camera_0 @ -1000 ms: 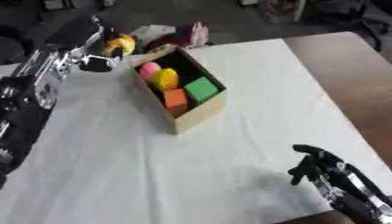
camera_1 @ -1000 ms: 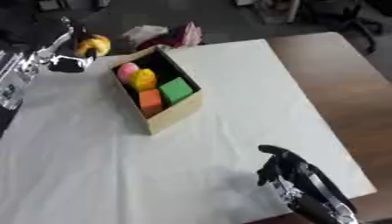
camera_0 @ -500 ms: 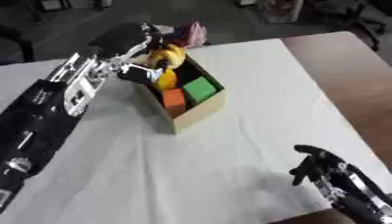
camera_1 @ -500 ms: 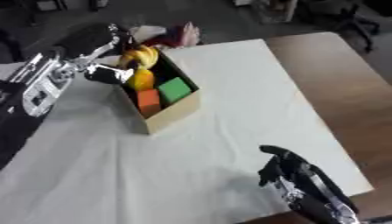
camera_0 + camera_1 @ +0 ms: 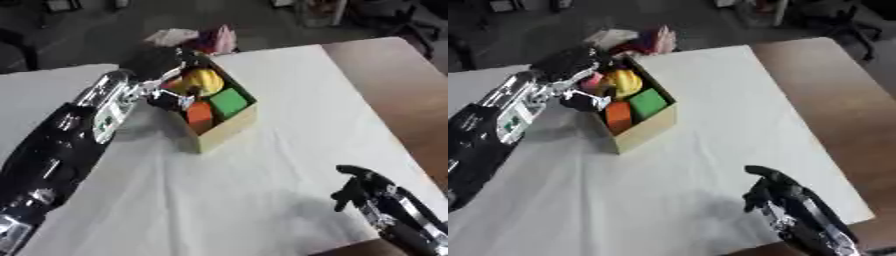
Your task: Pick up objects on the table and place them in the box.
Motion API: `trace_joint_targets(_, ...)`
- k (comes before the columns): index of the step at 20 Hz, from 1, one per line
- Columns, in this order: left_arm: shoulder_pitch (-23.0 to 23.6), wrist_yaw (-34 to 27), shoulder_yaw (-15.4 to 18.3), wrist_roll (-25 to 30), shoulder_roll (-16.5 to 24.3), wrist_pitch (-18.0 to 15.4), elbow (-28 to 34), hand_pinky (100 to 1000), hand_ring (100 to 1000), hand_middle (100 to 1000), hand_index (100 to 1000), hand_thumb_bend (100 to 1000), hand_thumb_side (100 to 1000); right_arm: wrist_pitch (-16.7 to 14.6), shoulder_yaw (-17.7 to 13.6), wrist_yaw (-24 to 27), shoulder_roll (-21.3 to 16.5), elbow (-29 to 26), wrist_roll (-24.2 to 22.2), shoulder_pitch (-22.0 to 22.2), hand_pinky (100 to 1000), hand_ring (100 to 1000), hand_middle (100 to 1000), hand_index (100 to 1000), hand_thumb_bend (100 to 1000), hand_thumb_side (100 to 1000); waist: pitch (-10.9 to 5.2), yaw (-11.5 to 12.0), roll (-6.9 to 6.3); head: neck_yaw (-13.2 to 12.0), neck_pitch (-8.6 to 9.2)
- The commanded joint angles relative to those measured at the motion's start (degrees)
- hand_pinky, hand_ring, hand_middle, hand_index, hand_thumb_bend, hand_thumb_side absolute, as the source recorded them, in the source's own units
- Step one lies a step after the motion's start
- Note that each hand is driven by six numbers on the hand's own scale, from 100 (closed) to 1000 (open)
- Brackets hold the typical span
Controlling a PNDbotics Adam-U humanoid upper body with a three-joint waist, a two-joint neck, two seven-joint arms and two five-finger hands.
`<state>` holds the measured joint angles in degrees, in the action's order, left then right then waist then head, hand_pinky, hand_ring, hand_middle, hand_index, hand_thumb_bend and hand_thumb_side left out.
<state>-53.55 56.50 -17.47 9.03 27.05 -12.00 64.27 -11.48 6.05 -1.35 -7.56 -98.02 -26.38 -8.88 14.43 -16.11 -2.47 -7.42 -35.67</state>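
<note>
Left robot hand [image 5: 162,62] over box [image 5: 223,131] (yellow object [image 5: 203,80] inside).

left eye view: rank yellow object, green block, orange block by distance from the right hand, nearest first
1. Orange block, box's near end, toward the right hand.
2. Green block, beside it, about as near; too close to call.
3. Yellow object, farther back.

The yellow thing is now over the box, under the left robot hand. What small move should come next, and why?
Probably the left robot hand should open its fingers and let go of the yellow thing. It already lies within the walls of the box, beside the green block and behind the orange block, so carrying it further seems needless. The right robot hand rests idle near the lower right.
</note>
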Motion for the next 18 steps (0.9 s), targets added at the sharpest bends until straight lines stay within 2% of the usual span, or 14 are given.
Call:
trace_joint_targets(1, -0.22, 0.44, 1.86, -1.19, 2.45, 0.64, 0.97, 729, 719, 779, 907, 243, 260, -0.12, -0.22, 0.04, -0.39, -0.93, -0.03, -0.43, 718, 505, 488, 873, 100, 558, -1.17, 0.23, 0.33, 0.33, 0.75)
trace_joint_targets(2, 0.05, -0.04, 2.22, -1.23, 2.72, 0.88, 1.01, 729, 719, 780, 907, 238, 260, -0.12, -0.24, 0.05, -0.41, -0.93, -0.01, -0.41, 718, 505, 488, 873, 100, 559, -1.18, 0.32, 0.34, 0.42, 0.78)
trace_joint_targets(4, 0.94, -1.57, 2.9, -1.74, 3.69, 1.11, 2.27, 728, 717, 783, 905, 167, 265, -0.12, -0.3, 0.0, -0.45, -0.94, 0.02, -0.39, 718, 504, 488, 873, 100, 557, -1.16, 0.52, 0.36, 0.56, 0.96)
trace_joint_targets(5, 1.71, -2.52, 3.36, -2.36, 4.42, 0.98, 3.57, 719, 690, 751, 893, 100, 226, -0.13, -0.39, 0.02, -0.45, -0.98, 0.09, -0.4, 718, 504, 488, 873, 100, 556, -1.14, 0.66, 0.37, 0.72, 0.98)
trace_joint_targets(8, 4.79, -5.52, 4.85, -5.03, 6.52, -0.06, 8.23, 715, 653, 702, 870, 100, 240, -0.08, -0.74, 0.01, -0.62, -1.06, 0.41, -0.3, 717, 503, 488, 874, 100, 559, -1.08, 1.22, 0.28, 0.94, 0.92)
trace_joint_targets(12, 10.81, -9.57, 6.87, -9.04, 7.87, -3.79, 14.79, 705, 619, 653, 845, 100, 278, -0.06, -1.32, -0.16, -1.32, -1.15, 0.99, 0.24, 717, 502, 489, 874, 100, 561, -1.28, 2.68, -0.14, 1.02, 0.77)
trace_joint_targets(17, 19.08, -14.68, 10.62, -14.14, 6.18, -8.7, 23.1, 688, 587, 611, 820, 100, 407, -0.12, -2.35, -0.57, -2.04, -1.27, 2.13, 0.65, 716, 500, 489, 874, 100, 559, -0.96, 5.33, -0.27, 1.81, 0.87)
trace_joint_targets(18, 20.67, -15.67, 11.41, -15.13, 5.17, -8.86, 24.7, 687, 586, 610, 819, 100, 415, -0.15, -2.58, -0.63, -2.11, -1.33, 2.36, 0.64, 716, 500, 489, 874, 100, 558, -0.84, 5.92, -0.2, 2.02, 0.93)
